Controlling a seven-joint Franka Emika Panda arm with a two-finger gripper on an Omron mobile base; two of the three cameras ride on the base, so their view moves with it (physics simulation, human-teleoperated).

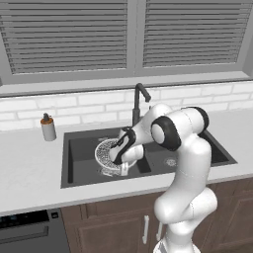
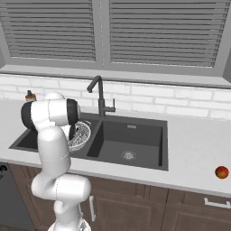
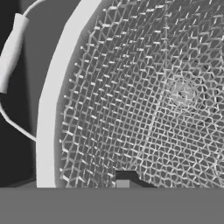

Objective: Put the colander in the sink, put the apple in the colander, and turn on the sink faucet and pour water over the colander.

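Left base view: the white arm bends down over the dark double-basin sink (image 1: 74,168), its gripper (image 1: 122,165) low at the near right rim of the colander (image 1: 105,154), which sits in the left basin; whether the jaws are clamped on the rim or parted from it cannot be told here; the sink faucet (image 1: 138,101) rises behind the divider between the two basins, its spout curving to the right; a small soap dispenser (image 1: 48,127) stands on the counter (image 1: 29,173) far left of the sink; right base view: the colander (image 2: 82,134) shows just right of the arm's elbow, tilted, in the left basin; the right basin holds nothing but its silver drain (image 2: 128,155); the apple (image 2: 221,172) lies on the counter well right of the sink, near the front edge; hand view: the colander's mesh (image 3: 148,100) and white rim run close before the camera; one dark fingertip (image 3: 126,178) rises at the bottom, against the mesh.
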